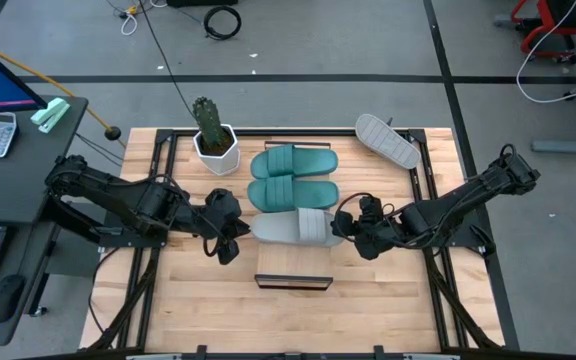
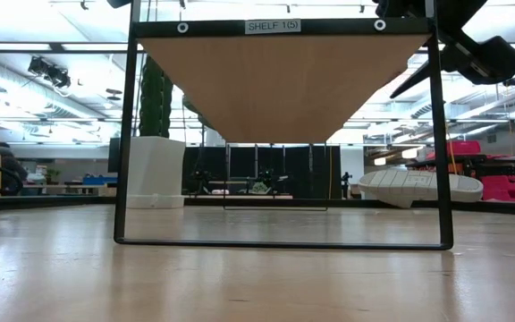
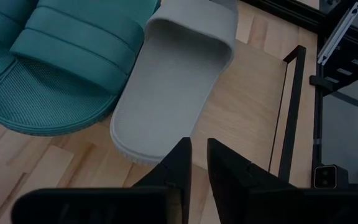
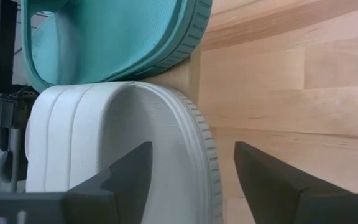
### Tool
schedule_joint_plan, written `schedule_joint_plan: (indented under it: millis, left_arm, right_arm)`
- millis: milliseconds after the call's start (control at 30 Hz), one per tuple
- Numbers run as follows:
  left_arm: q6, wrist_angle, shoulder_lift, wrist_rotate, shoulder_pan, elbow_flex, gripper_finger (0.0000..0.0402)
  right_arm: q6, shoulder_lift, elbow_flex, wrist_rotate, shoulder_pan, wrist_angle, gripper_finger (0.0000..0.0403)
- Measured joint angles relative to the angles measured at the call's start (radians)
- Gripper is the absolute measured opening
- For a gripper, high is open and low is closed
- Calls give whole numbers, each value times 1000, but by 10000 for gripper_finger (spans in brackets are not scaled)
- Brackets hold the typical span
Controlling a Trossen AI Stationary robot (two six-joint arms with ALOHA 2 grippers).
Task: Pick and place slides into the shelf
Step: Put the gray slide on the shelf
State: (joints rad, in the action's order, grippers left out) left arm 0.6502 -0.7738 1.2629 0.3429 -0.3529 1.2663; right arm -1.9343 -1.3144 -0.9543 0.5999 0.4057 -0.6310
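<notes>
Two teal slides and one light grey slide lie side by side, soles down, on the light-wood shelf, which stands raised on a black frame. The second grey slide lies sole up on the table at the far right. My left gripper is slightly open, just off the shelved grey slide's heel end. My right gripper is open at that slide's toe end. One of its fingers is over the slide and the other is outside it, over the wood. My left gripper points slantwise down from the table's left at the grey slide's heel rim. I cannot tell whether its slightly open fingertips touch it. My right gripper comes from the table's right and straddles the slide's toe rim. I cannot tell whether either finger touches it.
A potted cactus stands at the shelf's far left corner. The near part of the shelf board is bare. The shelf's black frame rises from the tabletop. A desk with a monitor and keyboard stands left of the table.
</notes>
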Motion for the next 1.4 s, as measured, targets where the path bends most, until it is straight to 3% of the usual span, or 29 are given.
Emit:
schedule_joint_plan:
  millis: [633, 1033, 1400]
  left_arm:
    - [1, 0, 0, 0, 0, 0, 57]
    - [-1, 0, 0, 0, 0, 0, 64]
    - [0, 3, 0, 16, 3, 0, 63]
  right_arm:
    - [-45, 39, 0, 17, 10, -43, 238]
    - [-235, 213, 0, 88, 76, -457, 238]
    - [-194, 338, 0, 197, -10, -665, 238]
